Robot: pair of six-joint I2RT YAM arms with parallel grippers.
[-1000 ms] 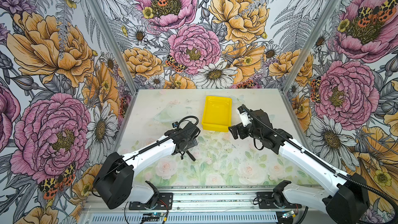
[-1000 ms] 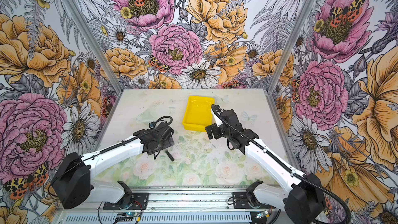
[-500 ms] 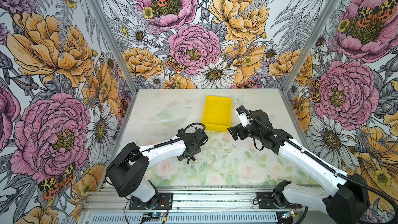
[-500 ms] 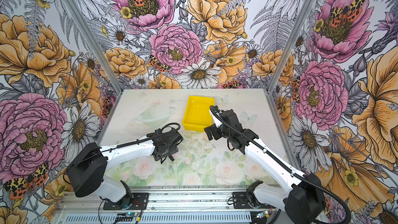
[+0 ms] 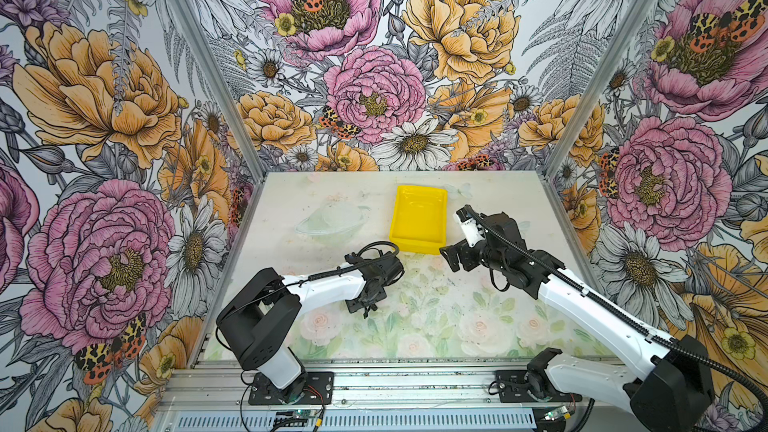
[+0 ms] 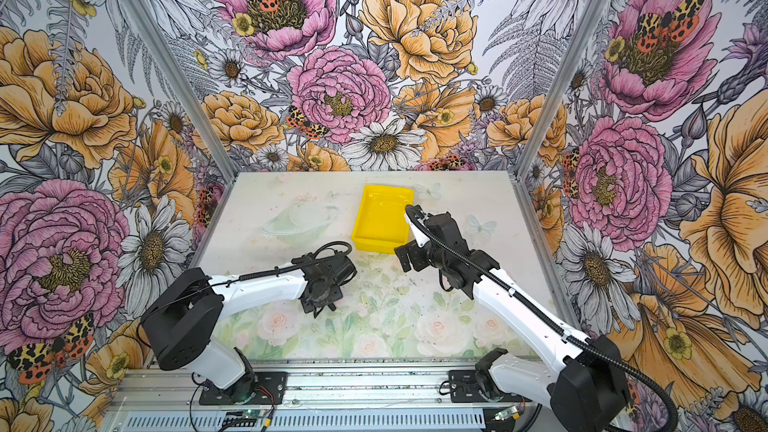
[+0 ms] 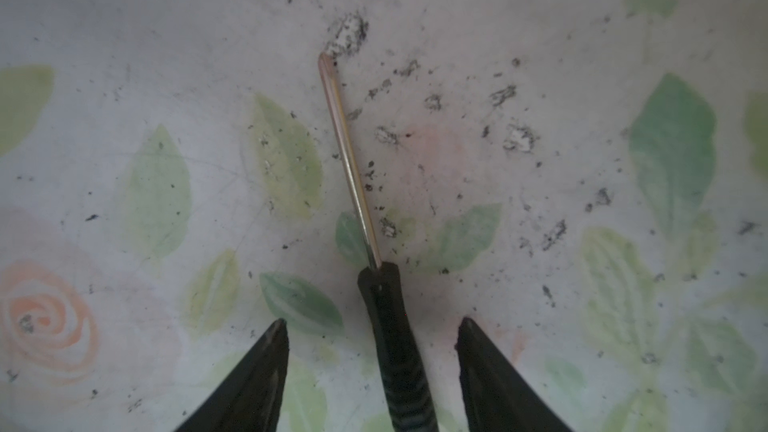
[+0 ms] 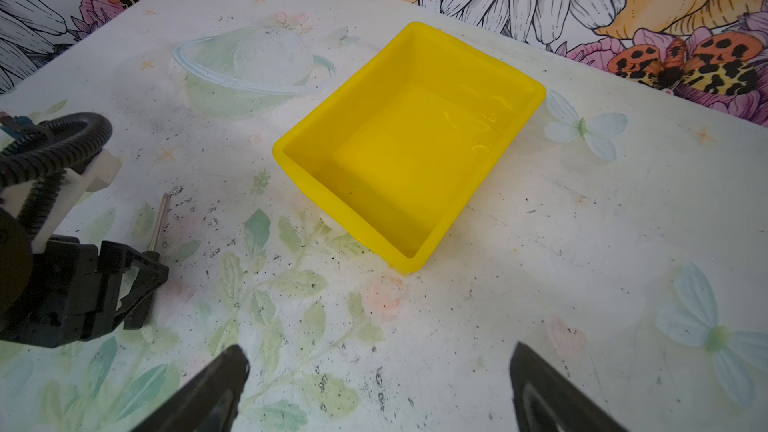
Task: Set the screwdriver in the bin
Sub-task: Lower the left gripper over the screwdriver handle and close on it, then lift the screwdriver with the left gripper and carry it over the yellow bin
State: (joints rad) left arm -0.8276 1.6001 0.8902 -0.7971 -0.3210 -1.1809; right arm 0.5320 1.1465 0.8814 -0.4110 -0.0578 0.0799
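Note:
The screwdriver lies flat on the table, black handle toward my left wrist and thin shaft pointing away. My left gripper is open and straddles the handle, with a gap on each side. In both top views this gripper points down at the table and hides most of the tool. The shaft shows in the right wrist view. The empty yellow bin stands further back. My right gripper hovers open by the bin's near right corner, holding nothing.
The table mat has faded flower prints and dark scuff marks. Floral walls close in the left, back and right sides. An aluminium rail with both arm bases runs along the front edge.
My left gripper has come down over the screwdriver and its jaws have narrowed around the handle. The left arm's elbow has swung in toward the table. The right arm has barely moved.

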